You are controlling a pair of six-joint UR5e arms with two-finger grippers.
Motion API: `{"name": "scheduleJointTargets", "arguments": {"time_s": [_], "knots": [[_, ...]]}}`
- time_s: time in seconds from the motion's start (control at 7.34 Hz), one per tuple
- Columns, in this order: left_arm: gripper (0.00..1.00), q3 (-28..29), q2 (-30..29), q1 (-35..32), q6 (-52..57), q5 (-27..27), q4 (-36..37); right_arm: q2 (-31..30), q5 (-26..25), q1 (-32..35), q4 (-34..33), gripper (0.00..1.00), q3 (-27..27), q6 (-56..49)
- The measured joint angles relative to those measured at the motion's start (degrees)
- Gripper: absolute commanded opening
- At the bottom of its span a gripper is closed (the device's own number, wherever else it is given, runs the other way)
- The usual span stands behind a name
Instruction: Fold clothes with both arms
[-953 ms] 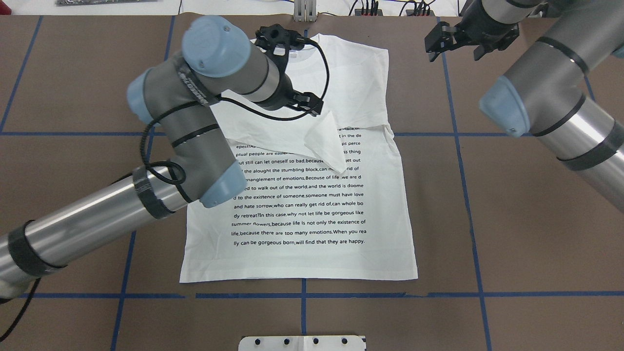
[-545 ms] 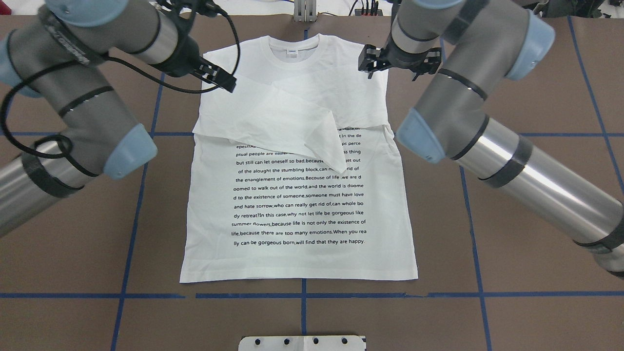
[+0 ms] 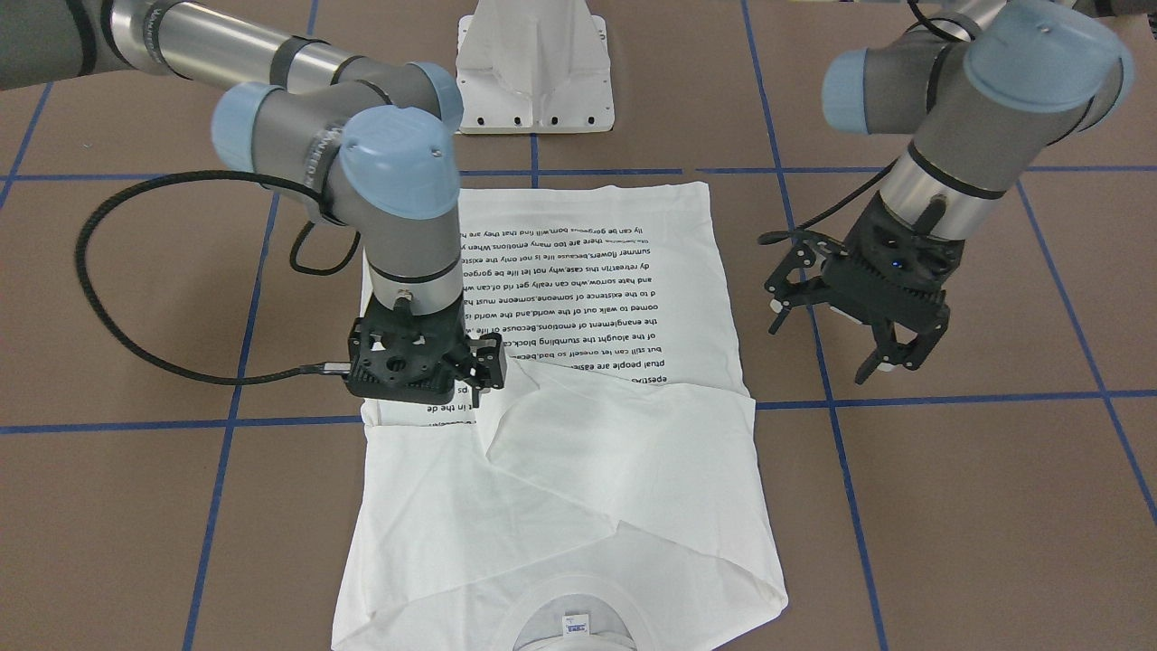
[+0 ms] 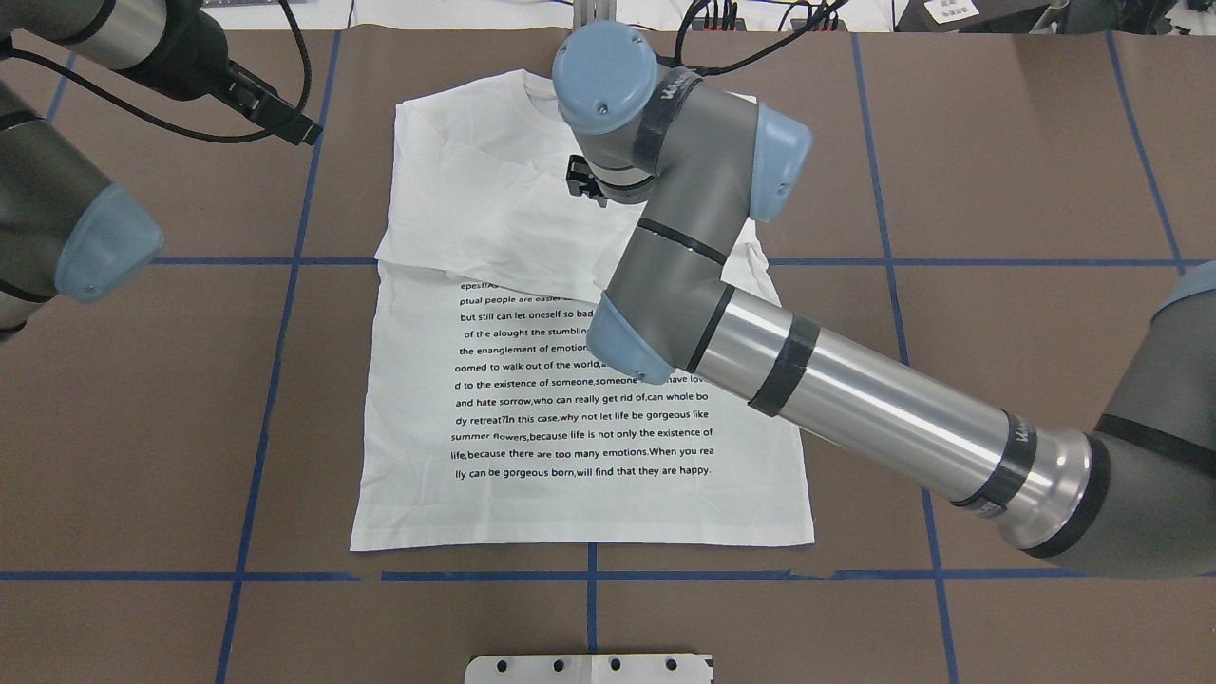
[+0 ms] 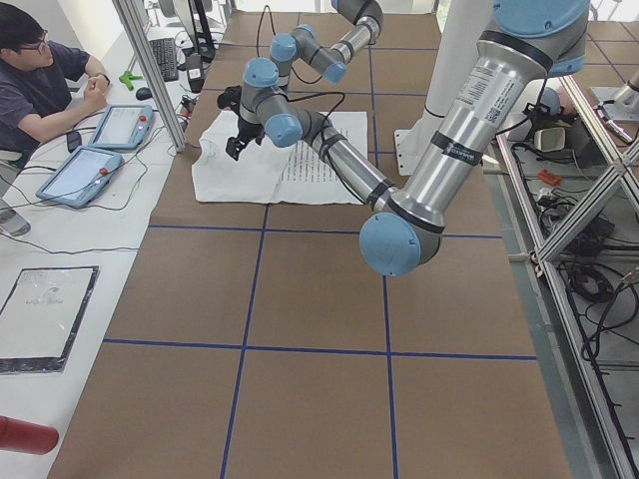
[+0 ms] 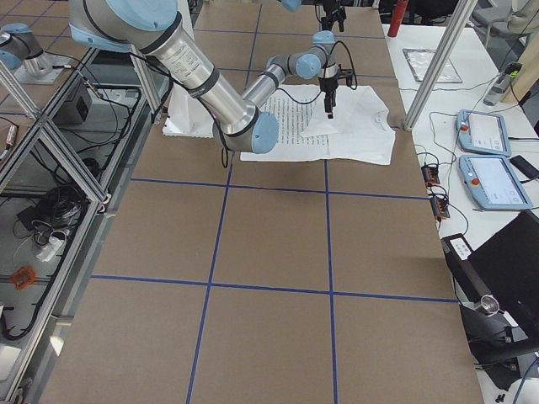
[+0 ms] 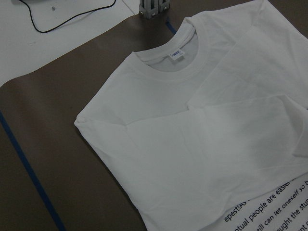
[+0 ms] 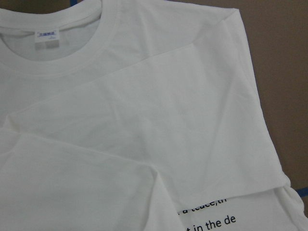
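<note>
The white T-shirt (image 4: 570, 418) lies flat on the brown table, black text facing up and collar away from the robot. Both sleeves are folded in across the chest (image 3: 560, 506). My right arm reaches over the shirt, and its gripper (image 3: 484, 371) hovers low above the folded sleeves, near the top text lines. It looks open and holds nothing. In the overhead view the wrist hides most of that gripper (image 4: 578, 180). My left gripper (image 3: 827, 344) hangs open and empty over bare table, off the shirt's side (image 4: 285, 119). Both wrist views show shirt cloth (image 7: 168, 144) (image 8: 168, 120) and some brown table.
The white pedestal base (image 3: 533, 72) stands at the robot's edge of the table. Blue tape lines (image 4: 589, 576) cross the brown surface. A person (image 5: 40, 80) sits at a side table with tablets (image 5: 100, 150) beyond the far side.
The right arm swung in from the far right and now reaches over the shirt's chest. The left arm pulled back off the shirt to the far left. The shirt has stayed still.
</note>
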Motion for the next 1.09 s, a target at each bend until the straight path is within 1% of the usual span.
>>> {"name": "scheduleJointTargets", "arguments": {"time_s": [0.14,0.27,0.68,0.95,1.09], "knots": [[1.0,-0.4,0.2,-0.1,-0.1,-0.1,0.0,1.6,-1.6,-1.4,0.0,1.0,-3.1,1.6],[1.0,-0.6,0.3,-0.1,-0.2,-0.1,0.0,2.2,-2.9,-2.3,-0.1,1.0,-5.1,2.2],[1.0,-0.7,0.4,-0.1,-0.5,-0.1,0.1,2.4,-6.1,-4.0,0.0,1.0,-9.3,1.9],[1.0,-0.7,0.4,0.0,-0.8,-0.2,0.1,2.3,-7.9,-4.5,-2.1,1.0,-10.4,-2.7],[1.0,-0.7,0.4,0.2,-1.6,-0.2,0.0,2.3,-8.7,-4.2,-5.1,1.0,-10.2,-7.5]]}}
